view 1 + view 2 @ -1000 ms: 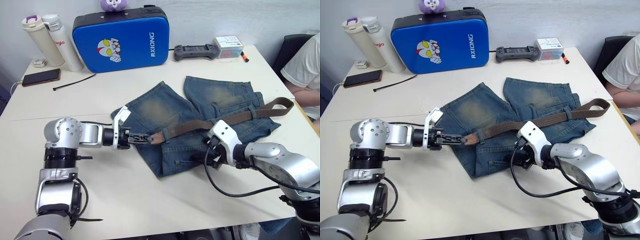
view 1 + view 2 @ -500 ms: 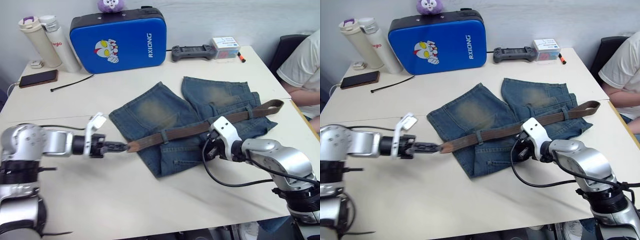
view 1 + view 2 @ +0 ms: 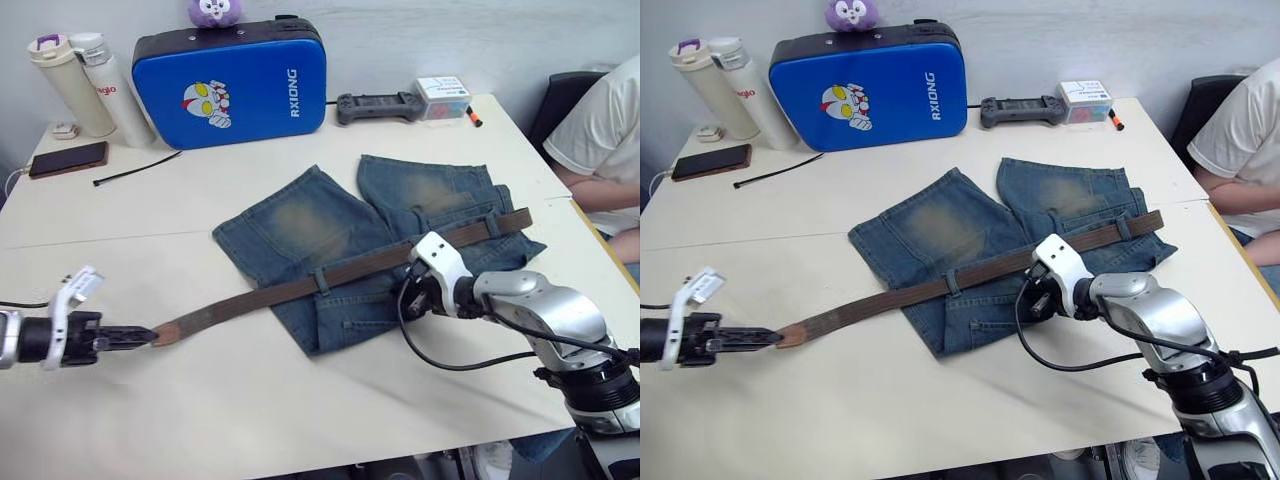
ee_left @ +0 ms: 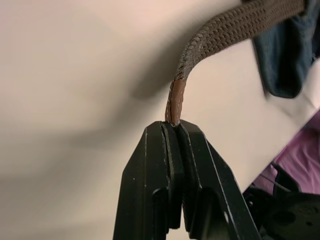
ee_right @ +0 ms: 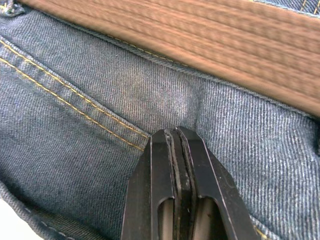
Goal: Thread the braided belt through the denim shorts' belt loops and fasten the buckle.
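Left gripper [image 3: 150, 336]: I saw my black fingers pressed together on the darker leather tip of the braided belt [image 3: 300, 291], far out over bare table [image 3: 300, 420] on my left side

Right gripper [image 5: 175, 137]: I had the fingers closed flat against each other, pinching a fold of denim just below the strap, at the middle of the waistband

Braided belt: it ran in a long slanted line from the left fingertips, across open table, onto the denim shorts [image 3: 300, 225] and along the waistband to their right edge

Belt loops: I could see one [image 3: 322, 280] with the strap passing under it near the shorts' left part, and another [image 3: 493, 224] crossing the strap near the right end

Buckle: I could not make it out at the strap's right end

Denim shorts: they lay flat in the table's middle, legs pointing away from me

Around, far side: a blue padded case [image 3: 230, 80] stood upright against the wall, with a purple plush [image 3: 215, 11] on top; two bottles [image 3: 85, 82] stood at its left; a black controller [image 3: 375, 104] and a small box [image 3: 442, 95] lay to its right

Around, left side: a phone [image 3: 68, 159] and a thin black cable tie [image 3: 135, 167] lay well apart from the strap

Right edge: a person in a white shirt [image 3: 605, 140] sat beside the table, an arm near its corner

In the way: I saw nothing lying on the table between the left gripper and the shorts except the strap itself
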You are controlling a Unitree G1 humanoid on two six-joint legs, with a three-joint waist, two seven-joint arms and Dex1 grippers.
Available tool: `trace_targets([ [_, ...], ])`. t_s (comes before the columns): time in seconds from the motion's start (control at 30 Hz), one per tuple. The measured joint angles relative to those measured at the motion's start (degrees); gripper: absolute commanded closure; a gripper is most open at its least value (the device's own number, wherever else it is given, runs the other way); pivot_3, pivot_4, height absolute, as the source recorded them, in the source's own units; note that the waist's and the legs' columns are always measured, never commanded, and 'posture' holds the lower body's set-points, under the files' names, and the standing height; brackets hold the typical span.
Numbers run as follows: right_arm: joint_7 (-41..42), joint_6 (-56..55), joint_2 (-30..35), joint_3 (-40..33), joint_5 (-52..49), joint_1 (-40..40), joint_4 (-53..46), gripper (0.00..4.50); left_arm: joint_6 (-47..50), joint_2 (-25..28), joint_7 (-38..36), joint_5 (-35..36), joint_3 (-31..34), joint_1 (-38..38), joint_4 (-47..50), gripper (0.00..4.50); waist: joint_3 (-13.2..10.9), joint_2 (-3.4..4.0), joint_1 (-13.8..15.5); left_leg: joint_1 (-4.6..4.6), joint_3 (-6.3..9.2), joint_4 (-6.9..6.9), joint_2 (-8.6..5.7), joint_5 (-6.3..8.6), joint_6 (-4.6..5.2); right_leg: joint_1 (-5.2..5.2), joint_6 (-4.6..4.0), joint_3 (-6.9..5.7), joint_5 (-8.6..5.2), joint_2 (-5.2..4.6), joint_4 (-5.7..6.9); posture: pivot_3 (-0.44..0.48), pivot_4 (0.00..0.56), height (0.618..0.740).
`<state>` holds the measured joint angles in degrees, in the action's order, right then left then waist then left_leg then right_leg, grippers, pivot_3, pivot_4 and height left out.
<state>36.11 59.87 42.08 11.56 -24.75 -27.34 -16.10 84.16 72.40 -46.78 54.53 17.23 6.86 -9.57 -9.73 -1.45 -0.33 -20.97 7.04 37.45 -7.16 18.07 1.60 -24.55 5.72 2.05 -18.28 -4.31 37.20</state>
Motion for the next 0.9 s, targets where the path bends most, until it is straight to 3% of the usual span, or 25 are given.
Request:
trace_targets([
  [0.33,2.6,-2.4,-1.0,1.8,2.1,-1.5,2.5,4.48,-3.5,0.7,-7.5,-4.9,12.4,-19.4,0.6,4.50,0.1,-0.22,-0.8,0.22,0.00,-0.35,0.09,0.00,-0.03,0.13,-0.12,-0.02,0.04,0.02,-0.20,0.000,0.150,0.740],
  [0.6,3.3,-2.5,-2.1,1.8,3.1,-1.6,3.0,4.48,-7.9,-1.1,-4.7,-11.1,15.6,-17.7,-9.0,4.50,0.1,-0.22,-1.2,0.57,0.00,-0.48,0.19,0.12,-0.09,0.45,-0.16,-0.02,0.01,0.10,-0.32,0.000,0.150,0.740],
  [0.77,3.6,-2.5,-2.2,1.7,3.4,-1.7,3.0,4.48,-8.9,-1.8,-4.6,-12.5,15.9,-17.5,-8.9,4.50,0.1,-0.15,-1.2,0.57,-0.01,-0.48,0.20,0.14,-0.09,0.45,-0.16,-0.01,0.01,0.11,-0.34,0.000,0.150,0.740],
  [0.9,3.7,-2.5,-2.3,1.6,3.4,-1.7,3.2,4.50,-9.3,-2.5,-4.4,-13.6,15.4,-16.3,-8.9,2.96,0.1,-0.17,-1.1,0.57,0.00,-0.47,0.21,0.14,-0.10,0.46,-0.17,-0.03,0.01,0.11,-0.33,0.000,0.150,0.740],
])
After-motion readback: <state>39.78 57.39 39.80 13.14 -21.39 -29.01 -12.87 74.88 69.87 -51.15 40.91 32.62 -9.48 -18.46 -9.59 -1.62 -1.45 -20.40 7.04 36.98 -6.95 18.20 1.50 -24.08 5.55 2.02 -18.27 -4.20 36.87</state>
